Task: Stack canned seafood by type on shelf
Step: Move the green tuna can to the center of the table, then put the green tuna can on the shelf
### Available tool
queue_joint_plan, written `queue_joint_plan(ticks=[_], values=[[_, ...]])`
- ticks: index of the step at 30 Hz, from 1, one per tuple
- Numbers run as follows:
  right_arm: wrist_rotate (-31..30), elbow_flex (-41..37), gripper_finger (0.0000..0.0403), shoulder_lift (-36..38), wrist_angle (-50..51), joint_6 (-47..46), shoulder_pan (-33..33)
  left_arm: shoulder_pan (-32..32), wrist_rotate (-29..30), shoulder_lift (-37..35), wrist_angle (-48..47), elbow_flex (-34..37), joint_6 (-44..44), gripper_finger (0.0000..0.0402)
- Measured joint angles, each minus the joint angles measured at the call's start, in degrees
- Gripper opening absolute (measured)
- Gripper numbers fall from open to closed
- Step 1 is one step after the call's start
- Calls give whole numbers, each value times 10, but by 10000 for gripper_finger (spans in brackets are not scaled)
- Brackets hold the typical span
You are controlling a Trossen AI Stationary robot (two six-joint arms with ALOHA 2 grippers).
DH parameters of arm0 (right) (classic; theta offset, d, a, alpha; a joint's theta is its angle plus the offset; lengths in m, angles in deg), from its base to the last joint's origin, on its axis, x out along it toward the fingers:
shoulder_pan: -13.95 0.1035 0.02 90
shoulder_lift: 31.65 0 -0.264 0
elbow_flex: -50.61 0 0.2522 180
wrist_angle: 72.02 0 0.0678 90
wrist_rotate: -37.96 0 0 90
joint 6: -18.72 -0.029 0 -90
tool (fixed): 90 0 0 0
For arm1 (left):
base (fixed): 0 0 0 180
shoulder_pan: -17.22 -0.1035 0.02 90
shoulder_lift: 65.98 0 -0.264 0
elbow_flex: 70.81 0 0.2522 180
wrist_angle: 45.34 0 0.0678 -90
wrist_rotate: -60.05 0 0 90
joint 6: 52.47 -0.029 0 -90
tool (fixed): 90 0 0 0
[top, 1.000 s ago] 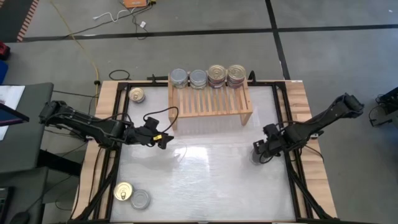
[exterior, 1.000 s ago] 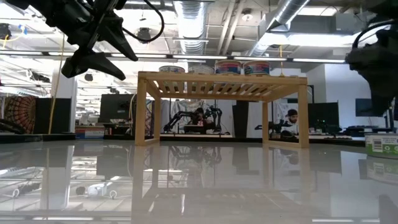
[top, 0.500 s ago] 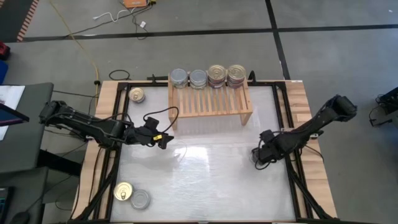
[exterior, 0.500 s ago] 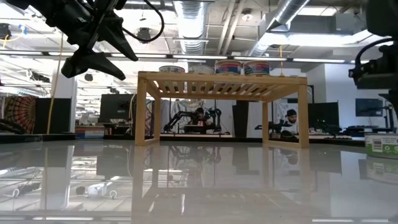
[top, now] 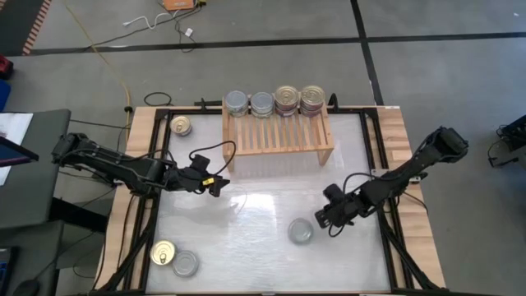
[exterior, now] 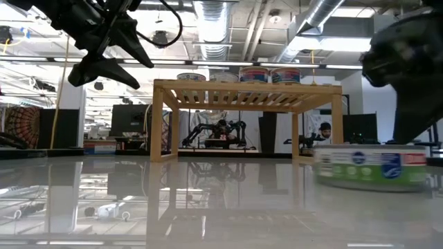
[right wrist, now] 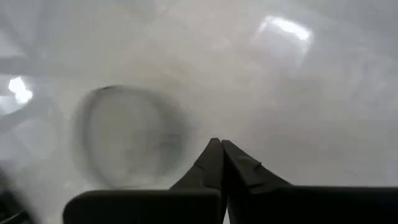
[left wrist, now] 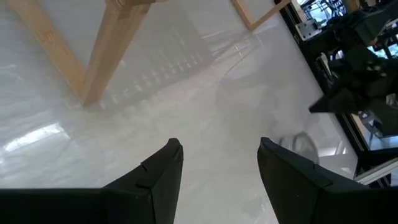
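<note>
Tabletop now shows a tin (top: 301, 232) knocked loose beside the right gripper (top: 325, 219), fingers pressed together empty: grasp missed.

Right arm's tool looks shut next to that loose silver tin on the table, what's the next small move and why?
Probably reopen the right tool and line it up over the flat round silver-topped tin. Its fingers are pressed together on nothing, and the tin lies free on the white tabletop beside them, not yet on the light-wood slatted shelf.
</note>
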Motion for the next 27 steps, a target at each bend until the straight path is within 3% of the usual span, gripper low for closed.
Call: queue_joint_plan(ticks=[7,14,19,27], values=[[-3,-1,35,0,1,-3,-9,11,1,16,14,0,56,196],[-3,-1,46,0,-50,2,-3,49,0,108,119,0,98,196],[-11,-1,84,0,-60,18,11,68,-8,181,198,-5,118,196],[-35,-1,178,0,-78,-25,49,73,-58,290,205,-79,113,196]])
